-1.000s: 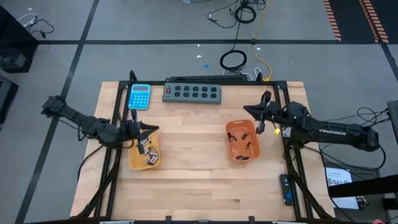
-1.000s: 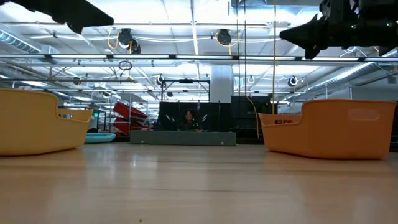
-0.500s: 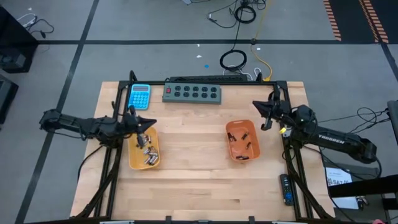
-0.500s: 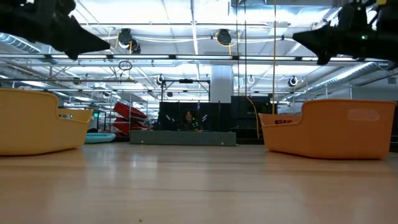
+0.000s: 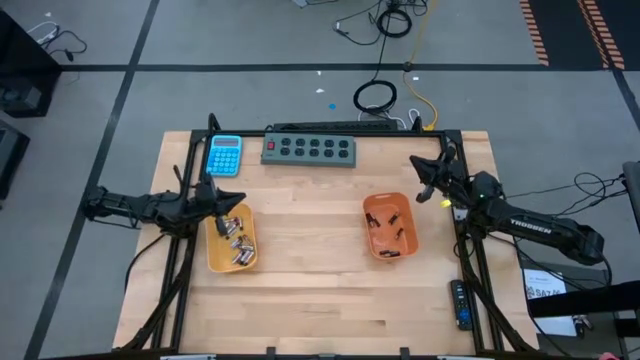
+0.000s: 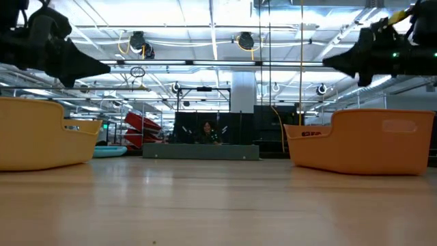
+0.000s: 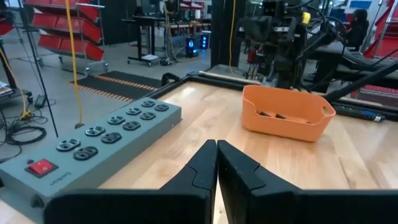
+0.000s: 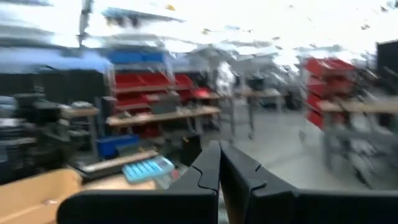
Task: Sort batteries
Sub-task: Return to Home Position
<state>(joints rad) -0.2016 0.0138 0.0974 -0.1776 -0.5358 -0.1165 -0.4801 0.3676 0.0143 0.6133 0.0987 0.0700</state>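
Observation:
Silvery batteries (image 5: 238,244) lie in a yellow tray (image 5: 215,258) at the table's left. Dark batteries (image 5: 393,232) lie in an orange tray (image 5: 370,212) at the right, which the left wrist view (image 7: 286,115) also shows. My left gripper (image 5: 238,198) hangs shut and level above the yellow tray's far end, pointing toward the table's right; nothing is between its fingers (image 7: 217,149). My right gripper (image 5: 419,167) is shut and holds nothing. It hangs above the table beyond the orange tray's far right corner, pointing toward the far left (image 8: 219,152).
A grey power strip (image 5: 309,149) and a blue calculator (image 5: 224,155) lie along the far edge. Bare wood lies between the two trays and toward the near edge. A black frame (image 5: 452,180) runs along the table's sides. In the low view both grippers (image 6: 102,67) (image 6: 329,63) hang above the trays.
My left gripper has sunk and drawn back toward the table's left edge, from over the yellow tray to its far end, staying shut. My right gripper has sunk a little and drawn back toward the right edge, away from the orange tray, also shut.

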